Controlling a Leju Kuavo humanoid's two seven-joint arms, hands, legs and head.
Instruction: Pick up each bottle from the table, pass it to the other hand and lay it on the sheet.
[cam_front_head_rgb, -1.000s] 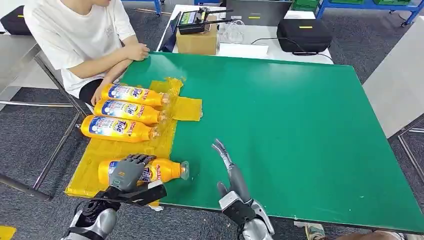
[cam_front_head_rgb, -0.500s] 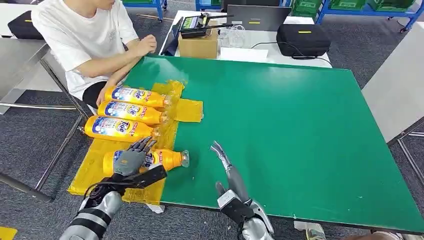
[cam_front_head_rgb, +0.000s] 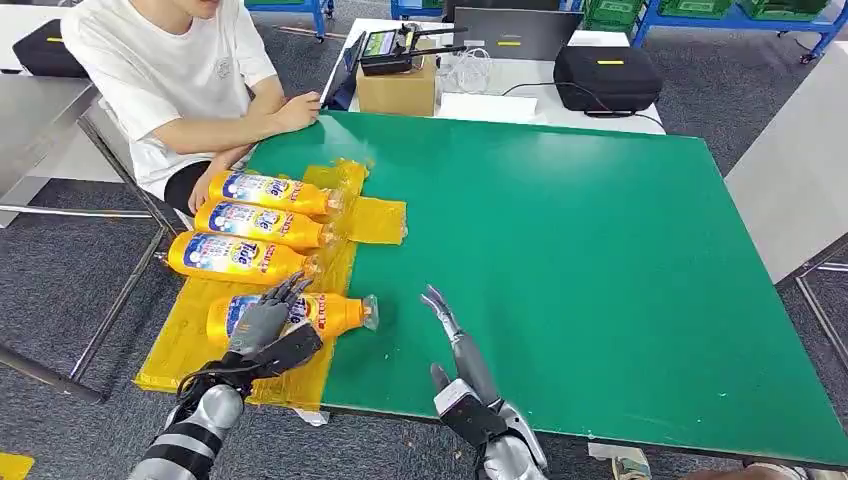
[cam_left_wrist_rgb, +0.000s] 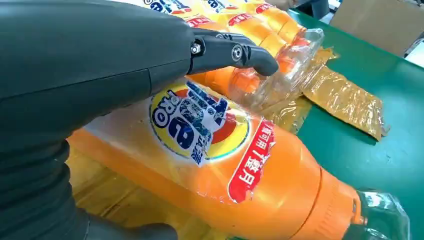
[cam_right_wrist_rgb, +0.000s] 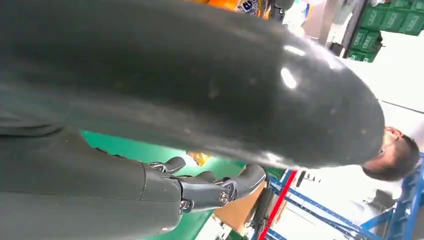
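Observation:
Four orange Tide bottles lie on the yellow sheet (cam_front_head_rgb: 185, 335) at the table's left side. The three far ones (cam_front_head_rgb: 262, 222) lie side by side. The nearest bottle (cam_front_head_rgb: 335, 313) (cam_left_wrist_rgb: 240, 165) lies with its clear cap toward the green table top. My left hand (cam_front_head_rgb: 265, 322) (cam_left_wrist_rgb: 75, 65) hovers over that bottle's label with its fingers (cam_left_wrist_rgb: 235, 52) stretched out straight and not wrapped round it. My right hand (cam_front_head_rgb: 458, 345) (cam_right_wrist_rgb: 190, 80) stands open above the table's near edge, right of the bottle, holding nothing.
A person in a white shirt sits at the table's far left corner, one hand (cam_front_head_rgb: 300, 108) on the green table (cam_front_head_rgb: 600, 260). Behind it, a white table carries a cardboard box (cam_front_head_rgb: 396, 88) and a black case (cam_front_head_rgb: 608, 72).
My left hand's fingers, curled over the nearest bottle a second ago, have opened and straightened; the bottle stays lying on the sheet. The right hand has barely moved.

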